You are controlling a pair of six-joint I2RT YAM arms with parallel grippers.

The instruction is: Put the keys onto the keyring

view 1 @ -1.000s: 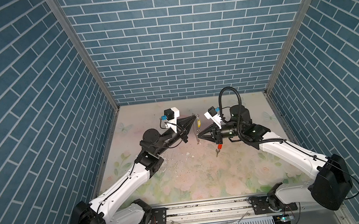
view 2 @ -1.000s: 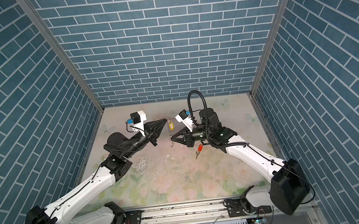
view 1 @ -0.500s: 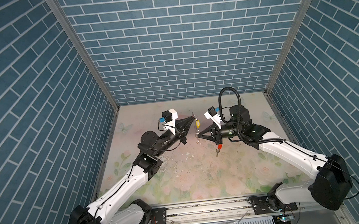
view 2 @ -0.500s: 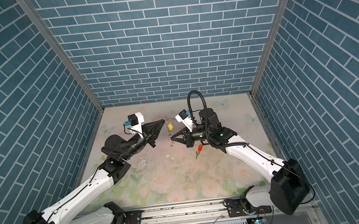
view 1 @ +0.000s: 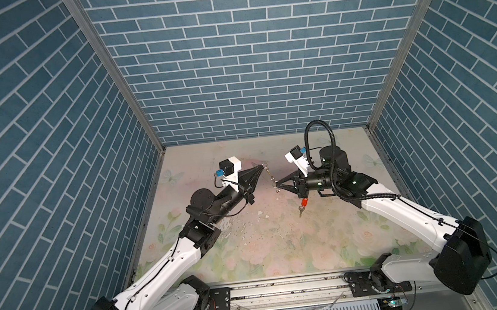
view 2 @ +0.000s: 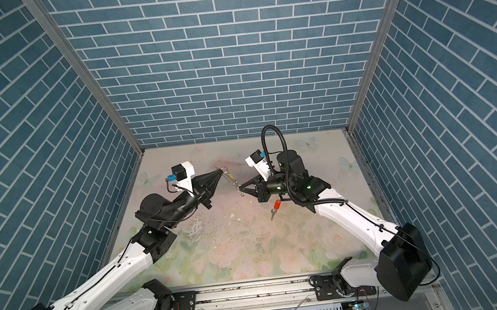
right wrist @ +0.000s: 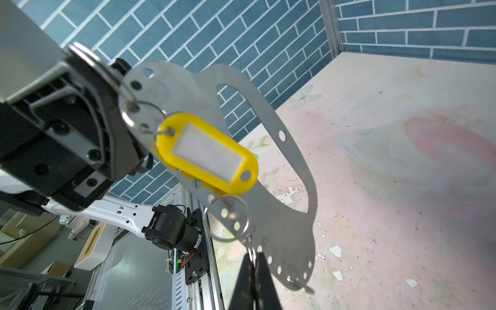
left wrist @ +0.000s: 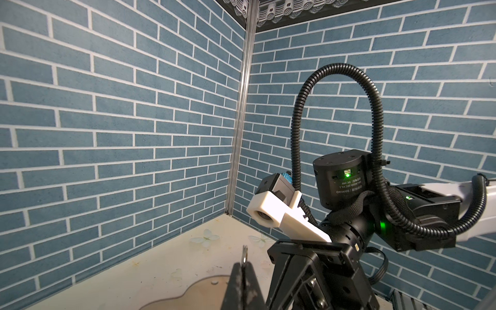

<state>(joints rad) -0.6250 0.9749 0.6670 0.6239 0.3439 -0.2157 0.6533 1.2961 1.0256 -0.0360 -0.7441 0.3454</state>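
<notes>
The left gripper [view 1: 261,167] and right gripper [view 1: 276,185] are pinching shut on rings at opposite ends of the keyring [right wrist: 281,236], holding it aloft mid-frame with the yellow tag [right wrist: 206,153] seemingly hanging on already, while the red-tagged key [view 1: 302,204] is lying unthreaded on the table [view 1: 282,246] just below.

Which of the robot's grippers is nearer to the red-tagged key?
Right. In both top views the right gripper is just behind the red-tagged key, its tip a little to the left; the left gripper is farther left and farther back.
</notes>
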